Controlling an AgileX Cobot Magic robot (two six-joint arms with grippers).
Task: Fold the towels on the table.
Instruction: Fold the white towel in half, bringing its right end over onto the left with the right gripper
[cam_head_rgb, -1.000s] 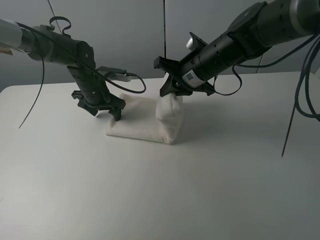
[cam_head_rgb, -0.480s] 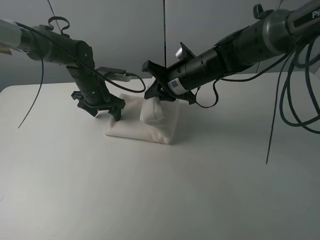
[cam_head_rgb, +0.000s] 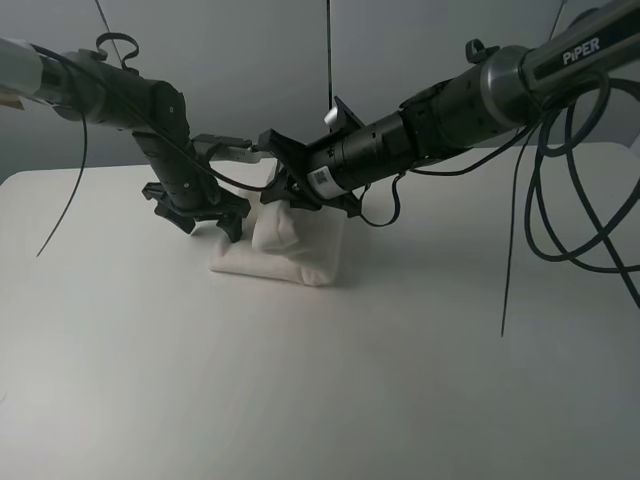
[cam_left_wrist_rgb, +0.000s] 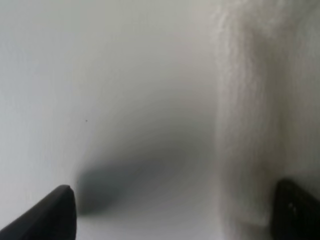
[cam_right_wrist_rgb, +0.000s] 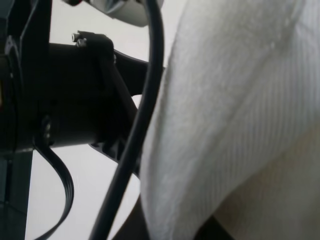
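Note:
The white towel (cam_head_rgb: 300, 258) lies as a folded pad on the table (cam_head_rgb: 320, 380), toward the back and left of centre. My right gripper (cam_head_rgb: 276, 194) reaches across from the right and is shut on a flap of the towel, which it holds lifted over the pad's left part. That flap fills the right half of the right wrist view as white terry cloth (cam_right_wrist_rgb: 240, 100). My left gripper (cam_head_rgb: 207, 222) stands open at the pad's left edge. In the left wrist view its two dark fingertips (cam_left_wrist_rgb: 59, 216) straddle bare table and the towel's edge (cam_left_wrist_rgb: 260, 100), and hold nothing.
The left arm (cam_right_wrist_rgb: 65, 95) and its black cable (cam_right_wrist_rgb: 142, 115) sit close in front of the right wrist camera. Loose cables (cam_head_rgb: 560, 200) hang from the right arm over the table's right side. A grey wall stands behind.
My right gripper has moved leftward across the towel, carrying the lifted flap toward the left gripper. The left arm has stayed in place, still open.

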